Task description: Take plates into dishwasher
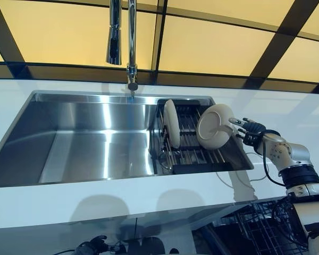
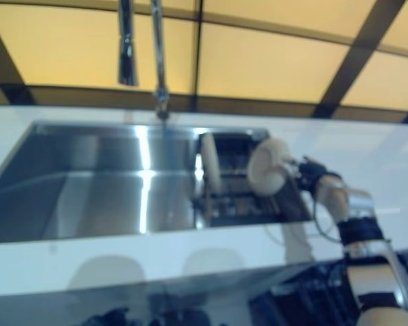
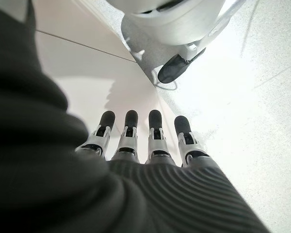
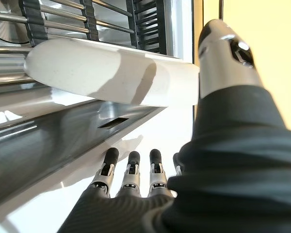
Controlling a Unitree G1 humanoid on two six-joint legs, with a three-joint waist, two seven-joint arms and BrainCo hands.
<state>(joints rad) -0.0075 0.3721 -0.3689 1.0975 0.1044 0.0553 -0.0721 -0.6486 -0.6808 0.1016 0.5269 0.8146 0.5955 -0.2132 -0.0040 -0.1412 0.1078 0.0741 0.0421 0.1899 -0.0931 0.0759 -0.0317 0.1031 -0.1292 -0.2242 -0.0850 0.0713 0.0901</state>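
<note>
Two pale plates stand in a dark wire rack (image 1: 190, 159) at the right end of the steel sink (image 1: 85, 138). One plate (image 1: 171, 123) stands upright on edge. The other plate (image 1: 214, 127) leans toward the right, and my right hand (image 1: 248, 130) reaches its rim from the right. In the right wrist view that plate's rim (image 4: 106, 70) lies between the straight thumb (image 4: 225, 58) and the nearly straight fingers (image 4: 131, 167); the thumb is at the rim, the fingers are apart from it. My left hand (image 3: 140, 141) hangs low below the counter, fingers straight, holding nothing.
A tall chrome faucet (image 1: 130, 42) rises behind the sink's middle. White counter (image 1: 287, 114) surrounds the sink. A dishwasher's wire basket (image 1: 255, 226) shows below the counter's front edge at the lower right. The sink's left basin holds nothing.
</note>
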